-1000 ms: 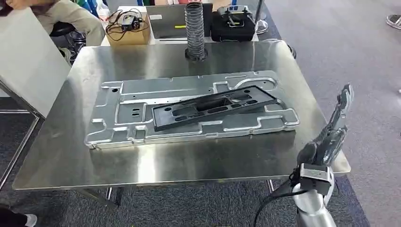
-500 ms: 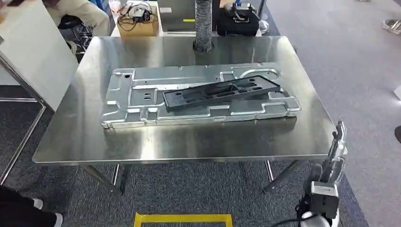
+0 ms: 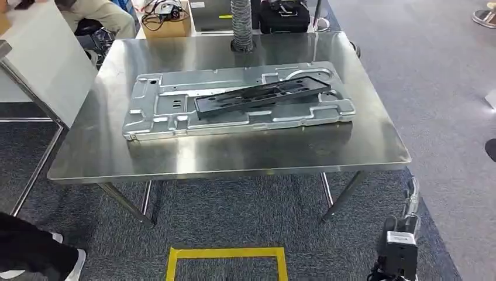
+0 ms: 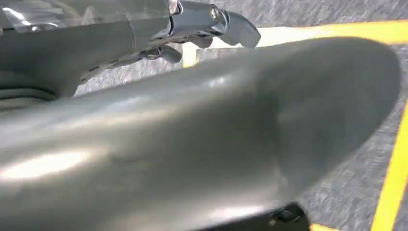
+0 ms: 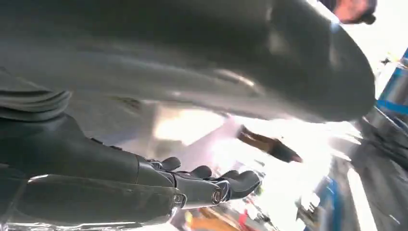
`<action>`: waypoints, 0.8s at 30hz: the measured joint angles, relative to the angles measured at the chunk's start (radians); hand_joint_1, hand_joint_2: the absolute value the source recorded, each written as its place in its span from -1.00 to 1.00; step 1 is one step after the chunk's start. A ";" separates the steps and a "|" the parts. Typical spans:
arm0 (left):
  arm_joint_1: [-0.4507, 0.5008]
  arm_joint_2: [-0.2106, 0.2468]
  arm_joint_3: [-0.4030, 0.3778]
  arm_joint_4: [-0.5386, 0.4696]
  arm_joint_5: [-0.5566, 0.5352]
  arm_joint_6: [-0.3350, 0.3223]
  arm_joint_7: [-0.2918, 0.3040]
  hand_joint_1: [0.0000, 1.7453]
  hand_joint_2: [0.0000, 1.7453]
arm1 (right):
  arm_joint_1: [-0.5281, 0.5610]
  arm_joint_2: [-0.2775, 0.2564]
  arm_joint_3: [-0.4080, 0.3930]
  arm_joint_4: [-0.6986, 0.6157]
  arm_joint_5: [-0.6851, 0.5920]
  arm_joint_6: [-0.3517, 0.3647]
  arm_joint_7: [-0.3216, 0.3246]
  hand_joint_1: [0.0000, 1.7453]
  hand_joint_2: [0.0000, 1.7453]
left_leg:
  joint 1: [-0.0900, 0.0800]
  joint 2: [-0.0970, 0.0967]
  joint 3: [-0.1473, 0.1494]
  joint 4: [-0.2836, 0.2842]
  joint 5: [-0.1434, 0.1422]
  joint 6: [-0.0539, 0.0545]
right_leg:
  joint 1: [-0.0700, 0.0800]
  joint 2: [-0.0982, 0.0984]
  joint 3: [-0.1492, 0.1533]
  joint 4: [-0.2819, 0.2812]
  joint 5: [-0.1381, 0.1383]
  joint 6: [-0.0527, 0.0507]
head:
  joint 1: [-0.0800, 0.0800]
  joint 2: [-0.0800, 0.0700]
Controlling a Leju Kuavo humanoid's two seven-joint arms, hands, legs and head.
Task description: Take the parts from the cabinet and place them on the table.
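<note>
both parts already on the table [image 3: 374,149]: black frame [image 3: 263,96] lying across the silver stamped panel [image 3: 164,117]. right hand [image 3: 409,202] low beside the table's near corner, fingers straight and holding nothing; left hand [image 4: 202,26] extended, also holding nothing. best to swing clear of that corner and face the cabinet squarely before reaching.
</note>
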 joint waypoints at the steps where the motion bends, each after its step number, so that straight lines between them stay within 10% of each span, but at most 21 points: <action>1: -0.002 -0.002 0.000 0.000 0.000 0.000 0.000 -1.00 -1.00 | 0.004 0.005 -0.003 0.013 0.002 0.008 0.000 -1.00 -1.00 | 0.000 0.000 -0.019 0.082 -0.063 -0.002 | 0.002 -0.001 -0.016 0.001 0.012 -0.001 | 0.000 0.000; 3: -0.003 -0.004 0.001 0.000 0.000 0.000 0.001 -1.00 -1.00 | 0.008 0.012 -0.008 0.042 0.010 0.019 0.000 -1.00 -1.00 | 0.000 0.000 -0.039 0.220 -0.115 -0.004 | 0.007 -0.002 -0.053 0.007 0.037 -0.003 | 0.000 0.000; 5: -0.003 -0.004 0.002 0.000 -0.001 0.000 0.001 -1.00 -1.00 | 0.004 0.024 -0.022 0.105 0.033 0.055 0.000 -1.00 -1.00 | 0.000 0.000 0.010 0.210 -0.039 0.000 | 0.010 -0.001 -0.088 0.016 0.056 -0.001 | -0.001 0.000; 7: -0.006 -0.005 0.003 0.000 -0.001 0.000 -0.001 -1.00 -1.00 | -0.013 0.039 -0.042 0.215 0.060 0.093 0.002 -1.00 -1.00 | -0.002 0.000 0.138 0.051 0.016 0.010 | 0.012 -0.001 -0.115 0.029 0.072 0.003 | 0.000 0.000; 9: -0.014 -0.005 0.004 0.000 -0.001 0.000 -0.002 -1.00 -1.00 | -0.036 0.047 -0.051 0.352 0.075 0.090 0.002 -1.00 -1.00 | -0.009 0.000 0.251 -0.130 -0.049 0.017 | 0.017 -0.002 -0.130 0.043 0.084 0.014 | 0.000 0.000; 13: -0.013 -0.016 0.007 0.001 -0.003 -0.002 -0.002 -1.00 -1.00 | -0.065 0.056 -0.057 0.543 0.078 0.074 0.000 -1.00 -1.00 | -0.006 0.003 0.222 -0.141 -0.015 0.048 | 0.010 -0.005 -0.139 0.037 0.115 0.037 | -0.001 0.000; 17: -0.016 -0.019 0.010 0.001 -0.004 -0.003 -0.002 -1.00 -1.00 | -0.090 0.057 -0.062 0.660 0.088 0.058 0.000 -1.00 -1.00 | -0.010 0.009 0.158 -0.138 0.037 0.063 | -0.004 0.006 -0.198 0.260 -0.112 0.061 | 0.002 0.000; 19: -0.017 -0.019 0.011 0.001 -0.007 -0.004 -0.003 -1.00 -1.00 | -0.116 0.058 -0.068 0.760 0.090 0.058 0.000 -1.00 -1.00 | -0.010 0.009 0.123 -0.132 0.060 0.059 | -0.010 0.006 -0.197 0.345 -0.103 0.068 | 0.003 0.000; 22: -0.015 -0.020 0.012 0.001 -0.012 -0.005 -0.009 -1.00 -1.00 | -0.147 0.058 -0.083 0.949 0.089 0.048 0.000 -1.00 -1.00 | -0.009 0.007 0.070 -0.112 0.089 0.051 | -0.016 0.007 -0.059 0.194 0.004 0.066 | 0.005 0.000; 24: -0.013 -0.023 0.013 0.001 -0.015 -0.005 -0.014 -1.00 -1.00 | -0.162 0.058 -0.084 1.056 0.101 0.030 0.010 -1.00 -1.00 | -0.013 0.005 0.051 -0.097 0.102 0.040 | -0.009 0.007 0.066 -0.001 -0.054 0.056 | 0.006 0.000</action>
